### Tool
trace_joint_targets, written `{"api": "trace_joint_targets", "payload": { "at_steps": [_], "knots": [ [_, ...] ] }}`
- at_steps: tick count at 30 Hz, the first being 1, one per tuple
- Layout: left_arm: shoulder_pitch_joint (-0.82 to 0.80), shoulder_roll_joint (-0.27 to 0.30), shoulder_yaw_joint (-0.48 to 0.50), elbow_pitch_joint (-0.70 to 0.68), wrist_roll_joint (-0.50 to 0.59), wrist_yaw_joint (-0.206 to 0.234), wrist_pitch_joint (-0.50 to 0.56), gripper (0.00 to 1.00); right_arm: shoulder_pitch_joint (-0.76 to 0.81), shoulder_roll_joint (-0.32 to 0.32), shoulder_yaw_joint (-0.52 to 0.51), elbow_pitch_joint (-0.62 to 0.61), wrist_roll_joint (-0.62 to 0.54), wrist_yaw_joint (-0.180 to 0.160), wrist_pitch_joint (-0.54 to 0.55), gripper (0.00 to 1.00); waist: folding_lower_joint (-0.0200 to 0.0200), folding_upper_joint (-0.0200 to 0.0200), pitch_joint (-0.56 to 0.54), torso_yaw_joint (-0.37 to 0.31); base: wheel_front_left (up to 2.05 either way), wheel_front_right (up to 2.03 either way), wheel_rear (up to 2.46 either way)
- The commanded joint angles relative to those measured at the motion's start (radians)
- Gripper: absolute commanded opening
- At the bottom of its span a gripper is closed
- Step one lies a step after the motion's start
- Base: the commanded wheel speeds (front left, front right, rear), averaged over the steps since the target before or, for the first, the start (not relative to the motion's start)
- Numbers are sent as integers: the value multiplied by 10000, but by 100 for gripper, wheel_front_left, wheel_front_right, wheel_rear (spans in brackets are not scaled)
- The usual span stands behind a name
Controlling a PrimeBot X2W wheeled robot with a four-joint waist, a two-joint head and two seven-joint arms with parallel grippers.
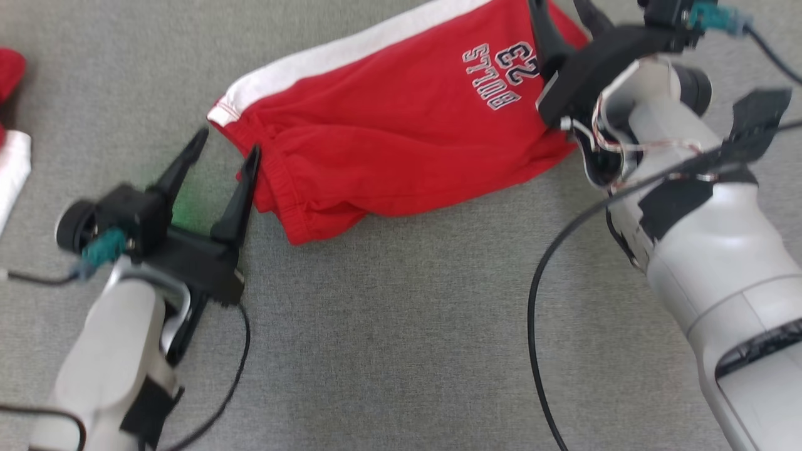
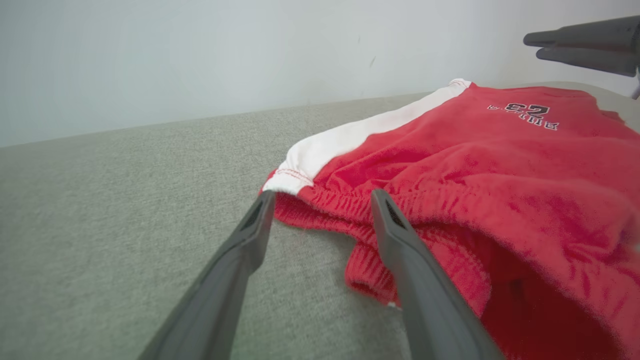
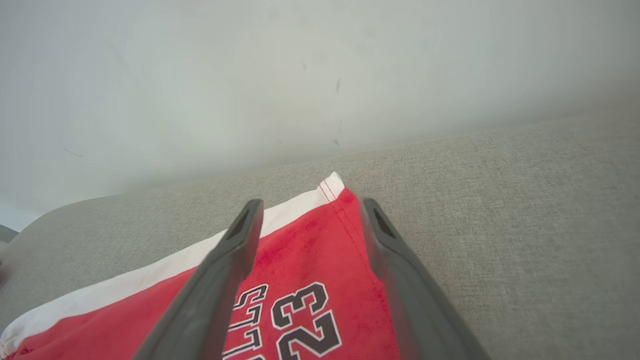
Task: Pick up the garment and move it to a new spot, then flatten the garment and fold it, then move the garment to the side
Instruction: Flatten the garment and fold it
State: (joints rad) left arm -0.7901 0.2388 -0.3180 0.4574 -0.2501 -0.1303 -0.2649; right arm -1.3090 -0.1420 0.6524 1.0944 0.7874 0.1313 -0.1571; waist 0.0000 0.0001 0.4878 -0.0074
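Observation:
The garment [image 1: 401, 138] is a pair of red shorts with a white side stripe and a "23" print, lying crumpled on the grey surface. My left gripper [image 1: 229, 141] stands open at its elastic waistband end. In the left wrist view [image 2: 322, 195] one finger lies over the waistband [image 2: 350, 210] and the other over bare cloth surface. My right gripper [image 1: 564, 15] is open above the printed leg end. In the right wrist view [image 3: 311, 202] its fingers straddle the hem corner of the garment [image 3: 310, 280]. Neither holds anything.
The grey fabric surface [image 1: 388, 326] stretches wide in front of the garment. A red and white cloth [image 1: 12, 144] lies at the far left edge. A pale wall [image 2: 200, 50] rises behind the surface. Black cables [image 1: 539, 300] hang from both arms.

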Motion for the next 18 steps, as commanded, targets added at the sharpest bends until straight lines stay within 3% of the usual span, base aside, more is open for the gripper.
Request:
{"api": "trace_joint_targets", "payload": {
  "at_steps": [1,18],
  "knots": [
    [657,56,267,-349,206,75,5,100,454,-183,279,-174,180,-10,-215,100,0,-1,-506,-113,0,0,0],
    [3823,-345,1363,-3194,1242,1082,-1,100,2370,-1440,1251,-628,700,-10,-933,100,0,-1,-1886,-41,0,0,0]
  ]
}}
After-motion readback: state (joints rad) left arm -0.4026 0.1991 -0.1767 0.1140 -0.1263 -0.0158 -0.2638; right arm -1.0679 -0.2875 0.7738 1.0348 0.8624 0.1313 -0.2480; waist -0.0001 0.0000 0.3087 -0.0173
